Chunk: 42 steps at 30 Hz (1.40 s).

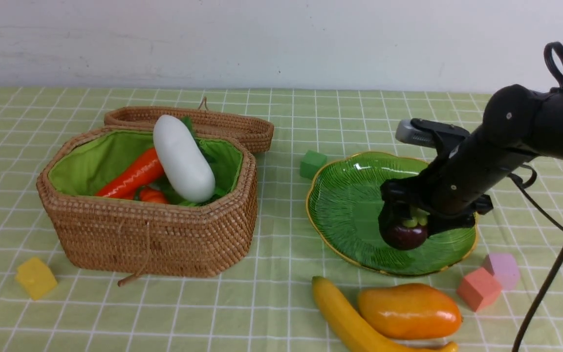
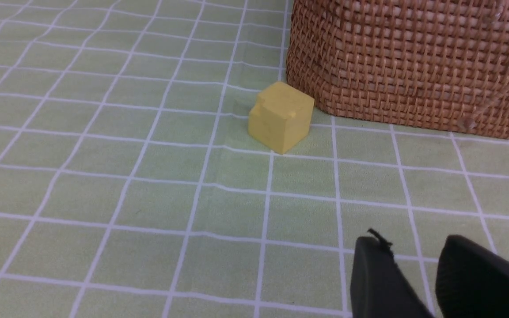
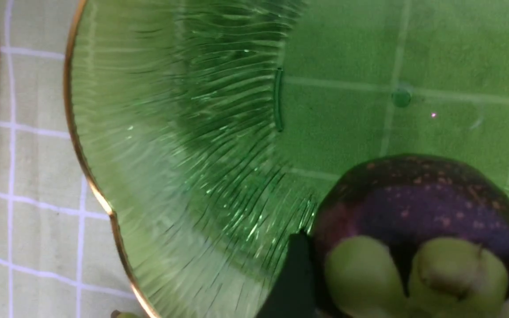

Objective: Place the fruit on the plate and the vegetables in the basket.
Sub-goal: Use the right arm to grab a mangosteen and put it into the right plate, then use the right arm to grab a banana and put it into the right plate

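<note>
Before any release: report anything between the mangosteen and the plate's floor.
Nothing visible does. The mangosteen sits in the right gripper over bare glass of the plate; banana and mango lie outside its rim.

Bare tablecloth (image 1: 281,254) between basket (image 1: 154,234) and plate (image 1: 345,205), banana (image 1: 345,313) and mango (image 1: 408,310) close before plate

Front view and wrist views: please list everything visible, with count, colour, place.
tablecloth: 1, green checked, underneath
basket: 1, brown, left, lid open
radish: 1, white, in basket
carrot: 1, orange, in basket
pumpkin: 1, orange, in basket, mostly hidden
plate: 1, green, right
mangosteen: 1, dark purple, over plate
banana: 1, yellow, in front of plate
mango: 1, orange-yellow, beside banana
cubes: 4; green left of plate, yellow by basket, pink and lilac right of plate
right fingers: black, clasping mangosteen
left fingers: black, apart, empty, near yellow cube
</note>
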### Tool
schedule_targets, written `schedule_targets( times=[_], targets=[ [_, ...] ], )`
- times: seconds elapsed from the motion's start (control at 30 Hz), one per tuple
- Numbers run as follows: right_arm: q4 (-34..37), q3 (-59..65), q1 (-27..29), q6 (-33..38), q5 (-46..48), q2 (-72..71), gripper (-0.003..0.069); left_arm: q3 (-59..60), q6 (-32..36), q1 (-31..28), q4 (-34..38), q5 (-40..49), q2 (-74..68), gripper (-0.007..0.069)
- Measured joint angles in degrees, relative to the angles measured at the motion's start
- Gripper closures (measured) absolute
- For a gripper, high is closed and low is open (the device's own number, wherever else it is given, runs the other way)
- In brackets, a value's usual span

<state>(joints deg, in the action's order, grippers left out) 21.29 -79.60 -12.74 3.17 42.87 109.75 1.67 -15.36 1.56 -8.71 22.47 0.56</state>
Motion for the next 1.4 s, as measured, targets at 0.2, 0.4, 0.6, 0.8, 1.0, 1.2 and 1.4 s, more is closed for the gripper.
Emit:
schedule_targets(
  times=[0.2,0.4,0.6,0.8,1.0,1.2,1.4],
  targets=[
    [-0.2,0.0,-0.1,1.8,2.5,-3.9,-0.0014,0.0,0.0,0.0,0.0,0.0,0.0,0.0411],
    [-1.1,0.0,-0.7,2.6,3.4,-6.1,-0.0009,0.0,0.0,0.0,0.0,0.0,0.0,0.0407],
    [-1.3,-0.1,-6.0,9.1,7.8,-7.4,0.0004,0.0,0.0,0.0,0.0,0.0,0.0,0.0402],
    [-9.5,-0.1,-19.8,9.7,8.4,-6.8,0.0021,0.0,0.0,0.0,0.0,0.0,0.0,0.0396],
    [-17.6,-0.2,-24.3,4.8,7.6,-2.2,0.0092,0.0,0.0,0.0,0.0,0.0,0.0,0.0394],
    [-18.1,-0.2,-24.6,3.1,7.6,2.7,0.0158,0.0,0.0,0.0,0.0,0.0,0.0,0.0388],
    [-17.4,-0.3,-24.6,2.9,7.6,5.6,0.0239,0.0,0.0,0.0,0.0,0.0,0.0,0.0386]
  ],
)
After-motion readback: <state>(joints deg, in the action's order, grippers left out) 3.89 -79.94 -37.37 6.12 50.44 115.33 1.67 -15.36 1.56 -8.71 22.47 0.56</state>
